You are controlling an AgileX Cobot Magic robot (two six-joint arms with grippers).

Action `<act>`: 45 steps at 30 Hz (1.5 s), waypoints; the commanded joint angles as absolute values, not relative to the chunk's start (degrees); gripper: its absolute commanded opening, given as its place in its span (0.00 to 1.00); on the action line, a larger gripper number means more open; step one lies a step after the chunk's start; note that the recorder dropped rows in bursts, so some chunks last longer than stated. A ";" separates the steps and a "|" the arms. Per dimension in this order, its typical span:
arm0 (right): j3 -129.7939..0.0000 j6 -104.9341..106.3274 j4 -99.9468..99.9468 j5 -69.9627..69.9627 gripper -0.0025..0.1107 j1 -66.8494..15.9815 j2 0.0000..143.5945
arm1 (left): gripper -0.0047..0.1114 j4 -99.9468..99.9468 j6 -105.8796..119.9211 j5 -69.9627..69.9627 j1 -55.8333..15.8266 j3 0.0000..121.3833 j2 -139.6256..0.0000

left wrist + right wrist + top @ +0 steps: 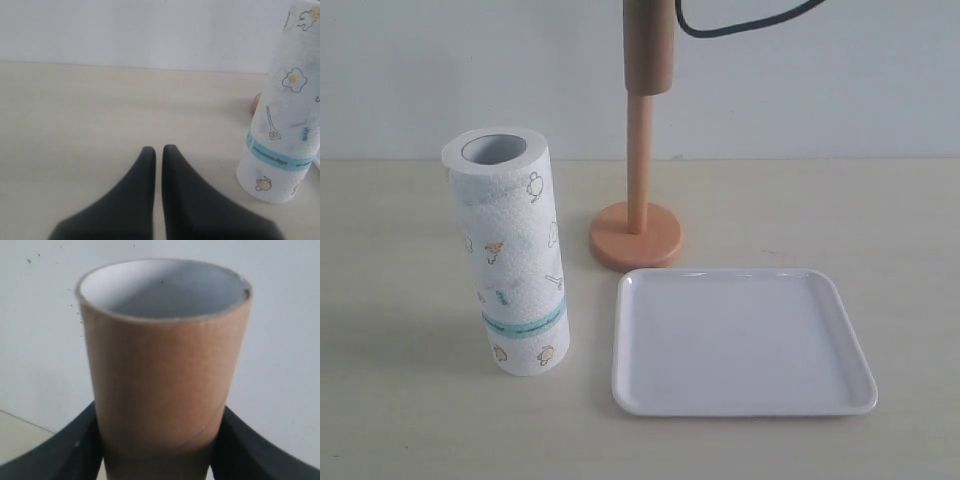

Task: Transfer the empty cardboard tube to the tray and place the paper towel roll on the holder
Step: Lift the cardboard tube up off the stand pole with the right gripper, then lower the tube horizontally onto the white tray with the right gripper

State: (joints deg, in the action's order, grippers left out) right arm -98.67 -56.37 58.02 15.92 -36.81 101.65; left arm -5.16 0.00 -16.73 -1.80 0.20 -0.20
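Exterior view cuts off the empty cardboard tube at the top edge; neither pincer shows there. Tube's lower end sleeves the holder pole top. Right pincer pinches the tube on both sides. Left pincer is pressed almost together, gripping nothing, over the worktop. Paper towel roll stands upright near the tray. Black cable is overhead.

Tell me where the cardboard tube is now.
Exterior view, top centre: the cardboard tube, held by the right pincer, sleeves the upper pole of the holder.
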 commanded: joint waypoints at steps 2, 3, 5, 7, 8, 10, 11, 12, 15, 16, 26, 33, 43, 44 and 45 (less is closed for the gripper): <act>-101.87 -62.80 67.14 20.40 0.02 -39.54 100.57 | 0.08 -5.13 0.00 -16.48 -1.59 0.00 0.00; -102.49 -63.32 67.62 20.40 0.02 -39.93 100.57 | 0.08 -5.13 0.00 -16.48 -1.59 0.00 0.00; -103.91 -63.73 68.10 20.40 0.02 -40.54 100.57 | 0.08 -5.13 0.00 -16.48 -1.59 0.00 0.00; -104.87 -63.98 68.64 19.26 0.02 -40.65 100.57 | 0.08 -5.13 0.00 -16.48 -1.59 0.00 0.00; -105.47 -64.08 68.64 18.86 0.02 -40.65 100.57 | 0.08 -5.13 0.00 -16.48 -1.59 0.00 0.00; -106.76 -64.08 68.64 19.52 0.02 -40.65 100.57 | 0.08 -5.13 0.00 -16.48 -1.59 0.00 0.00; -107.45 -64.08 68.64 19.90 0.02 -40.65 100.57 | 0.08 -5.13 0.00 -16.48 -1.59 0.00 0.00; -108.12 -63.90 68.64 20.07 0.02 -40.65 100.57 | 0.08 -5.13 0.00 -16.48 -1.59 0.00 0.00; -109.29 -62.79 68.64 20.96 0.02 -40.65 100.03 | 0.08 -5.13 0.00 -16.48 -1.59 0.00 0.00; -109.29 -62.44 68.64 21.10 0.02 -40.65 99.91 | 0.08 -5.13 0.00 -16.48 -1.59 0.00 0.00; -109.29 -57.37 66.67 22.87 0.02 -40.65 91.97 | 0.08 -5.13 0.00 -16.48 -1.59 0.00 0.00; -109.29 -35.74 50.04 34.96 0.02 -40.65 86.35 | 0.08 -5.13 0.00 -16.48 -1.59 0.00 0.00; -94.79 -23.00 36.14 38.28 0.02 -40.65 71.66 | 0.08 -5.13 0.00 -16.48 -1.59 0.00 0.00; -92.12 -23.40 36.14 37.82 0.02 -40.65 69.20 | 0.08 -5.13 0.00 -16.48 -1.59 0.00 0.00; -89.23 -23.67 36.14 37.27 0.02 -40.65 67.13 | 0.08 -5.13 0.00 -16.48 -1.59 0.00 0.00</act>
